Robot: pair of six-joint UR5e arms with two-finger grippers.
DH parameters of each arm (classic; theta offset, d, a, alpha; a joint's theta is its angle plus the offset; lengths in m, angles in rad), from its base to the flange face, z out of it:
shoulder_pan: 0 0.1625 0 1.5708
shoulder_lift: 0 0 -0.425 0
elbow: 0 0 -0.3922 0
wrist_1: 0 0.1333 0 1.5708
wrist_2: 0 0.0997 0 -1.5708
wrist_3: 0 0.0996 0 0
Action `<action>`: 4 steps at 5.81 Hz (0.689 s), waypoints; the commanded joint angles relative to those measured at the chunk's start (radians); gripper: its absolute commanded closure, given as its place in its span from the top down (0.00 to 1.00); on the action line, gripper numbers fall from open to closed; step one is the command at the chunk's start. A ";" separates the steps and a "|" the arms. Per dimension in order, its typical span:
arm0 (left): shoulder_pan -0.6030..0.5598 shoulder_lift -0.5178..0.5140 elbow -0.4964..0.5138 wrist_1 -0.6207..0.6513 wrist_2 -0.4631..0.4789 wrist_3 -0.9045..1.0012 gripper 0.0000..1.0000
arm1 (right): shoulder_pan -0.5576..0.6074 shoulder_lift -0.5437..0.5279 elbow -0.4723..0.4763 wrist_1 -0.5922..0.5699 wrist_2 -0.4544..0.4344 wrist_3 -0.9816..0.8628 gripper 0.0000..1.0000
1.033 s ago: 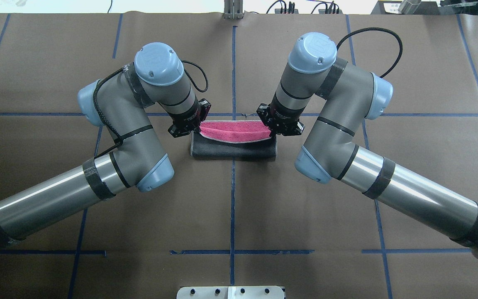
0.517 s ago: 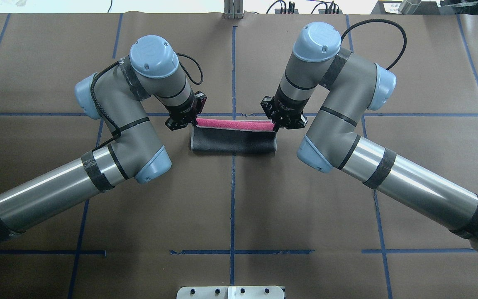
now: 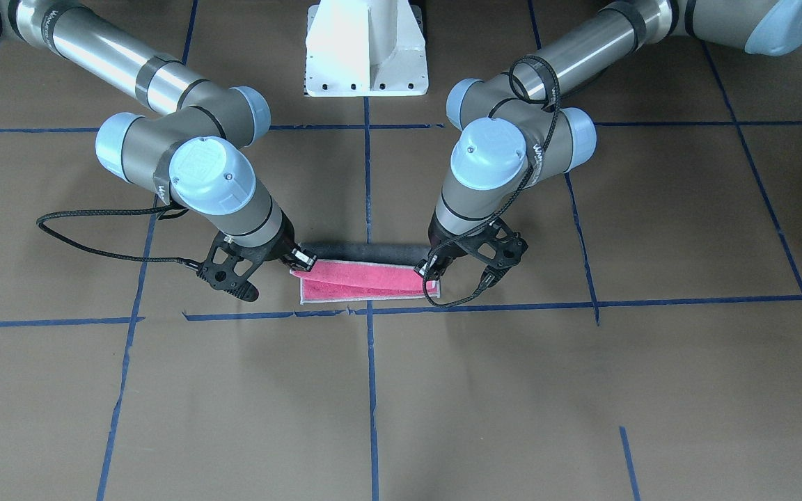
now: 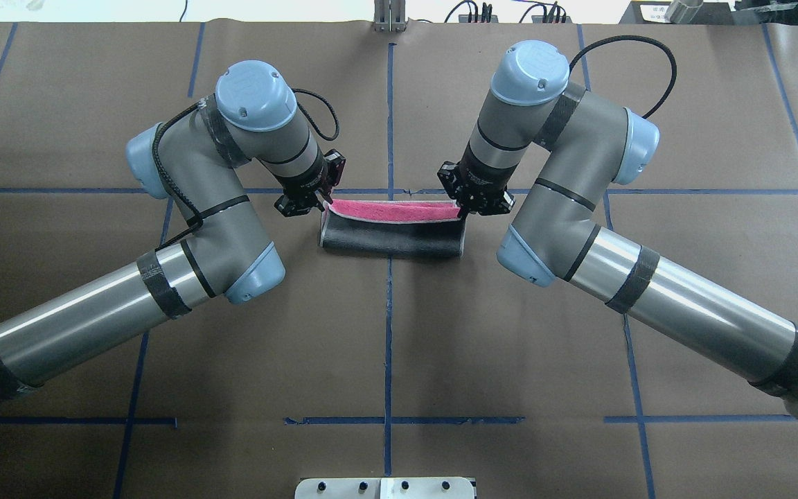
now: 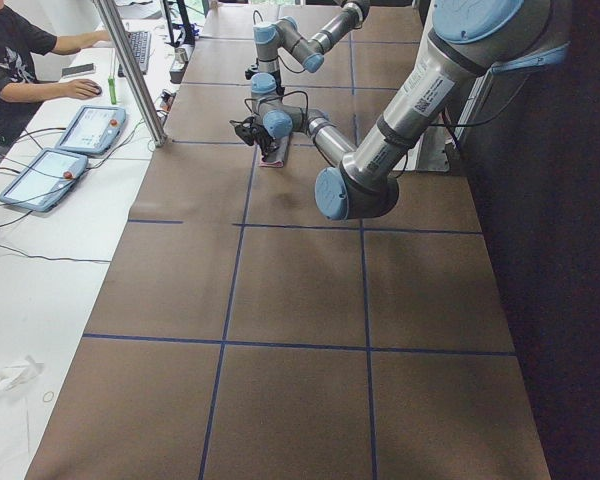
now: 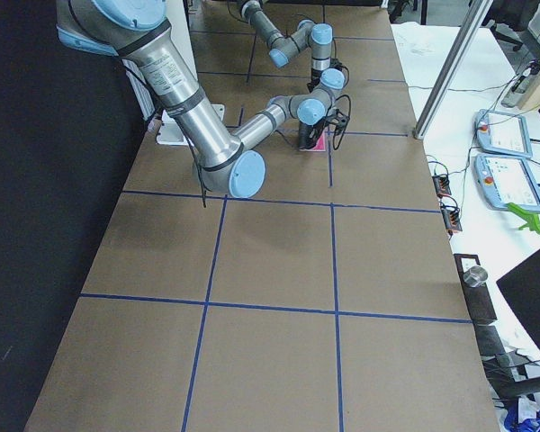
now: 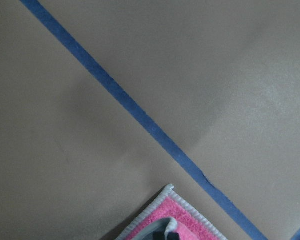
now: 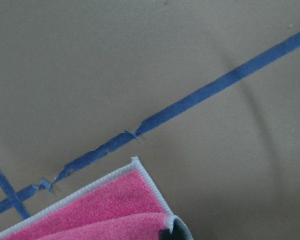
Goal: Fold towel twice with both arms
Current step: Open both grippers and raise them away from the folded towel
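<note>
I see the towel point(image 4: 392, 238) lying mid-table, folded over on itself. It sits across the centre line of blue tape point(image 4: 388, 333), just on the robot's side of a crossing tape line. Its grey face is up along the rounded fold nearest the robot. The pink face shows along the far edge, where the top layer stands a little above the bottom one. In the front-facing view the bottom layer lies flat on the brown table point(image 3: 582, 390), its pale border close to the tape. The top layer's free edge hangs above it, strung between the two grippers.

The left gripper point(image 4: 317, 202) is starting to open at the top layer's far corner at the towel's left end. The right gripper point(image 4: 465, 210) is pinched on the matching corner at the right end. Each wrist view shows a pink corner of the flat layer with its stitched border, and a curl of bordered cloth at the bottom edge of the view.

The left arm point(image 4: 94, 326) and right arm point(image 4: 683, 312) reach in from either side, wrists angled down at the towel. The white pedestal point(image 3: 366, 49) stands behind it. In the left side view an operator point(image 5: 15, 60) sits at a bench beside the table.
</note>
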 commanded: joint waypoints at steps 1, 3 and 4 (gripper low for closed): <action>-0.007 0.002 0.016 -0.036 0.001 0.007 1.00 | 0.027 -0.002 -0.002 0.001 -0.002 -0.077 0.99; -0.055 0.007 0.011 -0.039 -0.009 0.030 1.00 | 0.073 -0.008 -0.002 -0.002 -0.020 -0.119 1.00; -0.116 0.031 0.002 -0.041 -0.146 0.135 1.00 | 0.129 -0.016 0.000 -0.008 -0.008 -0.126 1.00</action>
